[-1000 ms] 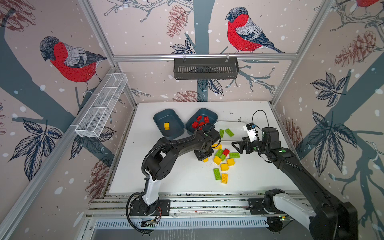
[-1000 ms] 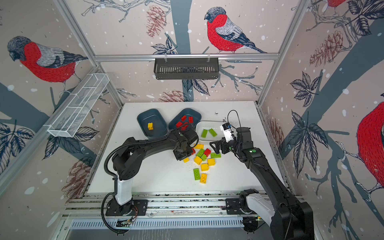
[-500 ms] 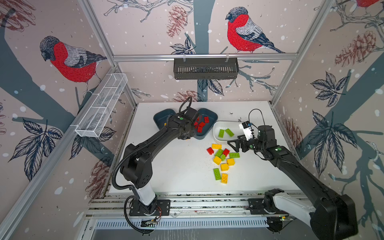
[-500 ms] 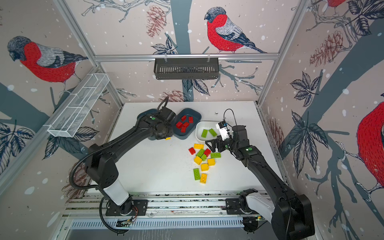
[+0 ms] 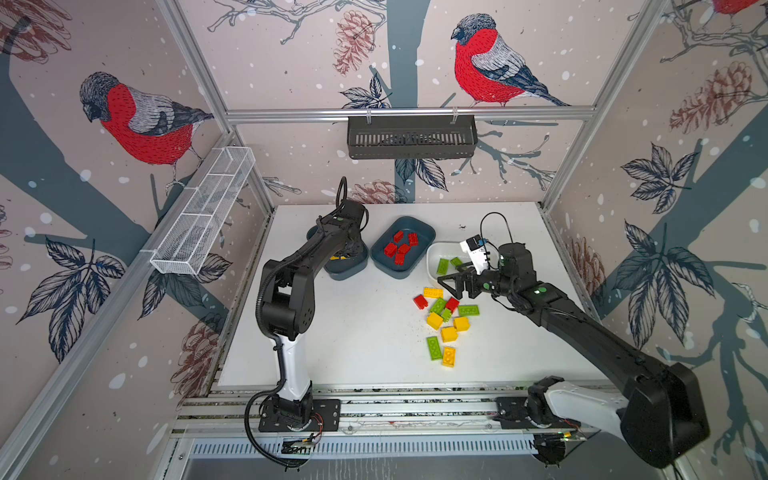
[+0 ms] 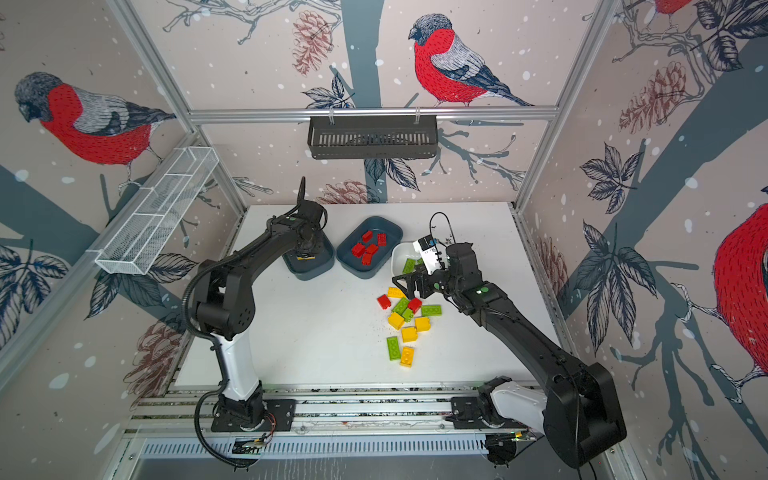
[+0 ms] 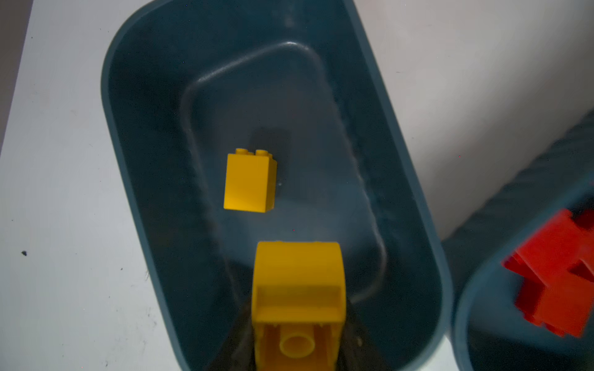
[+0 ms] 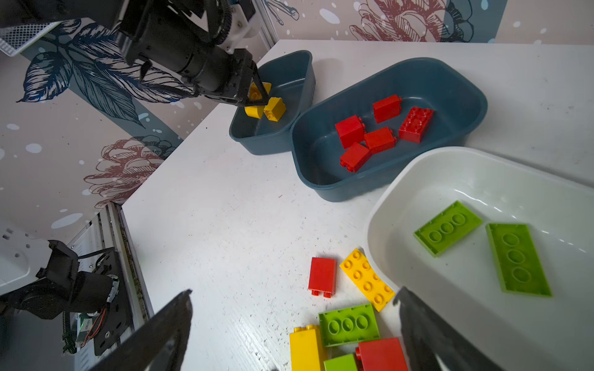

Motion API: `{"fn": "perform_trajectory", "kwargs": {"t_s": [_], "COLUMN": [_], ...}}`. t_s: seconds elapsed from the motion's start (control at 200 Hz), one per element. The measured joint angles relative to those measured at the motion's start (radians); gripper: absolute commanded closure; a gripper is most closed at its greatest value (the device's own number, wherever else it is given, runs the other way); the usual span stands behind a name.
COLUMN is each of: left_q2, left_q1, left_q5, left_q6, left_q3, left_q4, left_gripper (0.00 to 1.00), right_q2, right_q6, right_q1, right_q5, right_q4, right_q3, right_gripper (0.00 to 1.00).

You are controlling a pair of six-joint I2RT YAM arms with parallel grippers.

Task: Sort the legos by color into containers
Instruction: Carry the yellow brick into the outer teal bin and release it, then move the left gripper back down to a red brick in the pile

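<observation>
Above the leftmost teal tub (image 7: 144,128), pinches a yellow lego (image 7: 299,289) in left gripper (image 8: 255,98); holds right gripper (image 8: 294,292) spread, well off that tub.

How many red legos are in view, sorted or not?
7. Five red legos lie in the middle teal tub; two more lie in the loose pile on the table. The pile could hide another.

Legos (image 5: 434,320) partly in tubs (image 5: 417,259); roughly eleven loose.
</observation>
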Motion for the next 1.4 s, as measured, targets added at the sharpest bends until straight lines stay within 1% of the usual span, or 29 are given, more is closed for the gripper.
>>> {"fn": "perform_trajectory", "kwargs": {"t_s": [0.11, 0.29, 0.345, 0.375, 0.445, 0.525, 0.625, 0.695, 0.781, 0.916, 1.011, 1.151, 1.276, 1.401], "left_q2": [0.074, 0.136, 0.158, 0.172, 0.188, 0.193, 0.193, 0.183, 0.143, 0.000, -0.106, -0.232, -0.280, -0.293], "left_q1": [0.013, 0.026, 0.031, 0.034, 0.041, 0.048, 0.051, 0.050, 0.049, 0.034, -0.004, -0.101, -0.217, -0.325], "left_q5": [-0.003, -0.004, -0.013, -0.018, -0.025, -0.027, -0.029, -0.020, 0.019, 0.107, 0.188, 0.299, 0.358, 0.402], "left_q6": [0.023, 0.046, 0.051, 0.051, 0.057, 0.059, 0.060, 0.060, 0.058, 0.023, -0.010, -0.089, -0.163, -0.258], "left_q3": [0.050, 0.116, 0.146, 0.161, 0.184, 0.204, 0.235, 0.243, 0.231, 0.110, -0.014, -0.186, -0.264, -0.307], "left_q4": [0.018, 0.043, 0.043, 0.042, 0.035, 0.026, 0.005, -0.011, -0.037, -0.046, -0.039, -0.011, 0.015, 0.050], "left_gripper": [0.70, 0.68, 0.65, 0.61, 0.47, 0.34, 0.25, 0.22, 0.20, 0.19, 0.19, 0.20, 0.20, 0.21], "right_q2": [0.013, 0.027, 0.032, 0.035, 0.039, 0.045, 0.048, 0.051, 0.056, 0.066, 0.066, 0.057, 0.037, 0.003], "right_q6": [-0.002, -0.005, -0.007, -0.008, -0.012, -0.018, -0.026, -0.031, -0.034, -0.053, -0.057, -0.073, -0.091, -0.107], "right_q1": [0.012, 0.018, 0.018, 0.019, 0.020, 0.020, 0.020, 0.020, 0.020, 0.017, 0.009, -0.019, -0.054, -0.090], "right_q5": [0.014, 0.030, 0.034, 0.034, 0.035, 0.035, 0.038, 0.039, 0.039, 0.042, 0.045, 0.047, 0.039, 0.033], "right_q4": [-0.001, -0.007, -0.008, -0.008, -0.011, -0.011, -0.015, -0.016, -0.031, -0.061, -0.076, -0.111, -0.142, -0.172], "right_q3": [0.015, 0.028, 0.031, 0.032, 0.035, 0.042, 0.047, 0.050, 0.056, 0.072, 0.076, 0.075, 0.065, 0.042], "right_gripper": [0.01, 0.01, 0.01, 0.00, 0.01, 0.01, 0.01, 0.00, 0.01, 0.01, 0.00, 0.01, 0.01, 0.01]}}
